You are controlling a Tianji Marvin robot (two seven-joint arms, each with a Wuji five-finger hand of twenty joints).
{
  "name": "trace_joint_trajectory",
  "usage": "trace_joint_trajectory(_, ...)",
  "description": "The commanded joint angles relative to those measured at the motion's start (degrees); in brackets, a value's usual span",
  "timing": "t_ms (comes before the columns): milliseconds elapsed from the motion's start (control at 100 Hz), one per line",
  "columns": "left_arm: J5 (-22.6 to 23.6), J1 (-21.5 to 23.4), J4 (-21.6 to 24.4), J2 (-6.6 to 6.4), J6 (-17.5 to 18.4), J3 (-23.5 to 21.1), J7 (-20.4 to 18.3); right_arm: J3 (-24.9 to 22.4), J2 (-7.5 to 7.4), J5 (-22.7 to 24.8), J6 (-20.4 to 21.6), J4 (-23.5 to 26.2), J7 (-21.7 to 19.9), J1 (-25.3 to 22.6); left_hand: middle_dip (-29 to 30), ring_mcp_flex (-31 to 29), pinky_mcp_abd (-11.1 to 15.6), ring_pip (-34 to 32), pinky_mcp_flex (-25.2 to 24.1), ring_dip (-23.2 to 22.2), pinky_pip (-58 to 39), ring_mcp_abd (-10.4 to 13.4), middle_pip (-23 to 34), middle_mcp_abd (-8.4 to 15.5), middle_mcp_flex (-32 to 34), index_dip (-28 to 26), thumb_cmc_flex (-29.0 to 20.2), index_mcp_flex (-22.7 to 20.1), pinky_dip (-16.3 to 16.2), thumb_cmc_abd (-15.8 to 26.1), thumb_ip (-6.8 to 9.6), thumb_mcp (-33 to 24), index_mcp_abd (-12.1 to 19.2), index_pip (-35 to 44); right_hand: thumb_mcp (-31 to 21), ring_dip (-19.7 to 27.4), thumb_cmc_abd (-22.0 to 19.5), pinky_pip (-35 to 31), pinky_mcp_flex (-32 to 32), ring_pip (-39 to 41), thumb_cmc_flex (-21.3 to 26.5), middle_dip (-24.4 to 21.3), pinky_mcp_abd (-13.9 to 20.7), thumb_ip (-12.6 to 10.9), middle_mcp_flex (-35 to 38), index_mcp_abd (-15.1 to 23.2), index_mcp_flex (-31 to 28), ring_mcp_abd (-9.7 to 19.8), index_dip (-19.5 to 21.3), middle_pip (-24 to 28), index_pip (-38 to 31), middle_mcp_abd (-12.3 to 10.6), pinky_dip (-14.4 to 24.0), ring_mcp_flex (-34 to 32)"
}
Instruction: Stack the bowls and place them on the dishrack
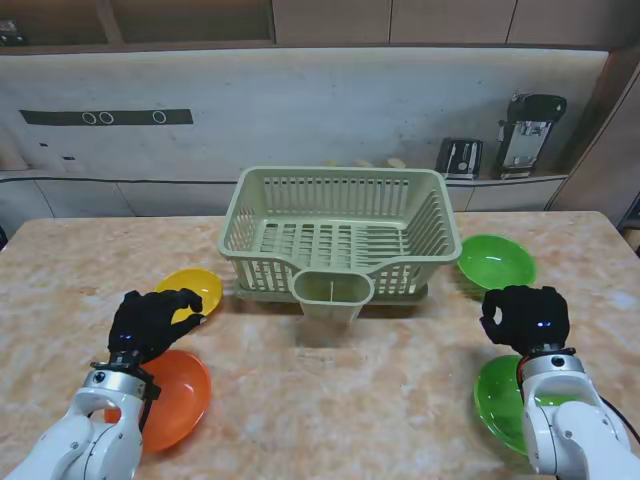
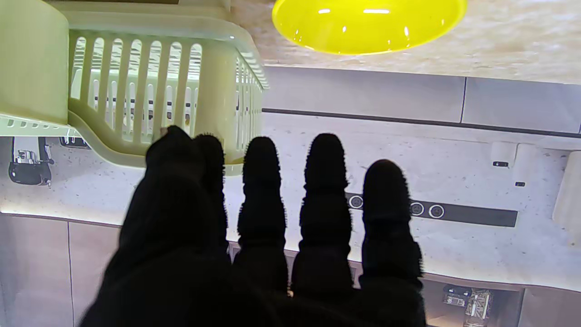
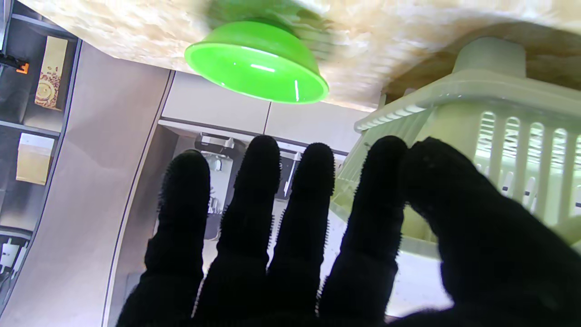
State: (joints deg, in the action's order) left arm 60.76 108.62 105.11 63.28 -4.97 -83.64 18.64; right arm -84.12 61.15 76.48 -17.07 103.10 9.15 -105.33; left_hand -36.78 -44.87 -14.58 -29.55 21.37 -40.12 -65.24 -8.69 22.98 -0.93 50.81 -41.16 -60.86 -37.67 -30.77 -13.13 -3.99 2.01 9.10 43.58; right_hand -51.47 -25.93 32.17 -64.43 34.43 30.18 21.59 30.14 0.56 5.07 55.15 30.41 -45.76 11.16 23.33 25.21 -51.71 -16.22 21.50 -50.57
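Four bowls are sitting around you on the speckled, stone-look table (image 1: 330, 400), and nothing is stacked yet. Largest, the pale green plastic dishrack (image 1: 335, 235) is standing mid-table, its walls slatted and a rounded cup holder jutting toward you. Your orange bowl (image 1: 175, 398) is lying at near left, partly under your left arm, and the near green bowl (image 1: 500, 400) is lying partly under your right arm. Farther off, the far green bowl (image 1: 497, 262) is sitting just right of the rack, while the yellow bowl (image 1: 190, 292) is sitting at its left. All look glossy and round. Your left hand (image 1: 150, 322), black-gloved, is hovering at the yellow bowl's near edge, fingers apart, holding nothing; your right hand (image 1: 525, 318) is doing likewise between the green bowls. Only your wrist views are showing the fingers (image 2: 261, 190) spread straight and the fuzzy glove fabric (image 3: 254, 204).
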Motion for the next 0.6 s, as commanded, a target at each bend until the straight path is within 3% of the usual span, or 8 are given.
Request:
trace_joint_trajectory(0,0.1,0.5,0.4,0.14,-0.1,0.0,-0.7,0.5,0.22,0.3,-0.1,0.6,-1.2,-0.4,0.7,0.5,-0.3,-0.4,-0.3,-0.6,-0.9,-0.5,-0.3,-0.1,-0.9,0.7,-0.7,-0.6,-0.7,2.1,-1.29,0.4,0.5,0.4,0.2,1.2,0.6,0.8,-1.2,-1.1,-0.6,-1.4,-0.7,-0.3,-1.5,0.7,1.7,-0.1,-0.5,-0.2,0.5,-0.8,-0.6,1.3)
trace_joint_trajectory(260,-0.1,0.4,0.3,0.16,0.1,0.1,-0.5,-0.4,-0.06,3.8,-1.2,2.5,-7.1,-1.6,0.7,0.5,-0.4,-0.4,-0.5,-0.6,-0.7,-0.5,-0.2,-0.1,-0.9,0.7,-0.7,-0.7,-0.6,2.1,-1.30,0.4,0.5,0.4,-0.8,4.5,4.9,5.7,-4.8,-7.0,-0.7,-5.0,-0.9,0.7,-6.4,-1.9,6.1,-0.1,-1.6,-3.5,2.7,-0.2,-2.4,5.0)
trace_joint_trajectory(340,-0.1,0.4,0.3,0.15,0.1,0.1,-0.6,-1.2,-0.21,5.7,-0.9,3.1,-9.7,-2.3,0.7,0.5,-0.4,-0.4,-0.5,-0.6,-0.6,-0.5,-0.2,-0.2,-0.9,0.7,-0.8,-0.7,-0.6,2.1,-1.30,0.4,0.4,0.4,-1.8,6.3,4.6,7.9,-5.7,-9.6,-2.0,-7.3,-0.9,0.7,-8.5,-4.2,6.8,-0.2,-0.5,-5.2,6.7,0.2,-3.5,6.2)
trace_joint_trajectory(480,-0.1,0.4,0.3,0.15,0.1,0.1,-0.6,-2.6,-0.42,7.3,0.4,3.8,-14.3,-3.3,0.7,0.5,-0.4,-0.3,-0.6,-0.6,-0.4,-0.5,-0.3,-0.1,-0.9,0.7,-0.7,-0.6,-0.5,2.1,-1.30,0.4,0.5,0.4,-1.6,8.7,1.3,11.3,-8.2,-13.2,-5.5,-9.7,-1.5,-3.4,-12.9,-9.3,8.0,-0.6,3.7,-7.4,16.4,1.3,-4.9,9.8)
trace_joint_trajectory(590,-0.1,0.4,0.3,0.15,0.1,0.1,-0.6,-3.4,-0.63,8.4,1.9,3.7,-17.3,-3.5,0.7,0.5,-0.6,-0.4,-0.7,-0.6,-0.3,-0.5,-0.2,-0.1,-0.9,0.7,-0.7,-0.6,-0.5,2.1,-1.32,0.4,0.5,0.4,-1.1,10.0,2.5,12.9,-9.9,-15.0,-7.5,-10.8,-1.9,-3.6,-16.4,-12.0,11.4,-1.1,4.2,-8.8,19.8,2.5,-5.6,12.4)
